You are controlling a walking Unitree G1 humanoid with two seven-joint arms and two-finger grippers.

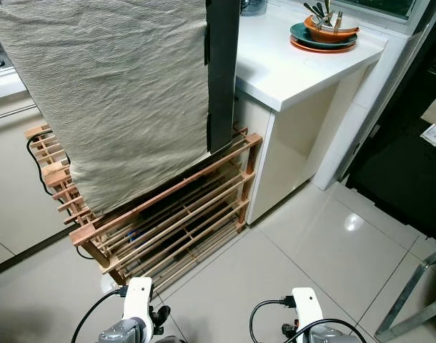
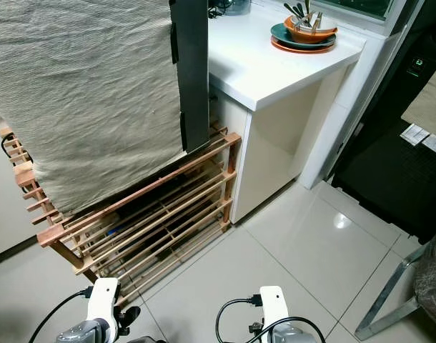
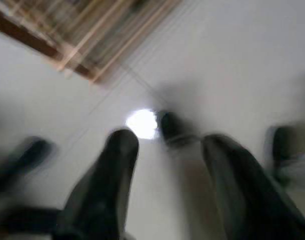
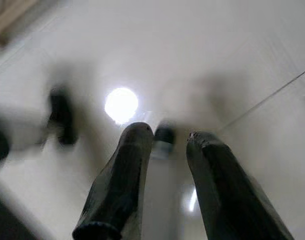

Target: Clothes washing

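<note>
Fingers of the left gripper (image 3: 165, 142) stand apart over the pale tiled floor (image 1: 311, 257), holding nothing; the right gripper (image 4: 167, 137) hangs likewise, its fingers parted by a narrower gap. Ahead, a grey-beige cloth (image 1: 111, 93) drapes over a slatted wooden rack (image 1: 168, 214), beside a white desk (image 1: 282, 64) carrying stacked bowls (image 1: 324, 34) with utensils.

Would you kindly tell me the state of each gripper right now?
Left gripper: open, holding nothing, above the floor.
Right gripper: open, holding nothing, above the floor.
</note>
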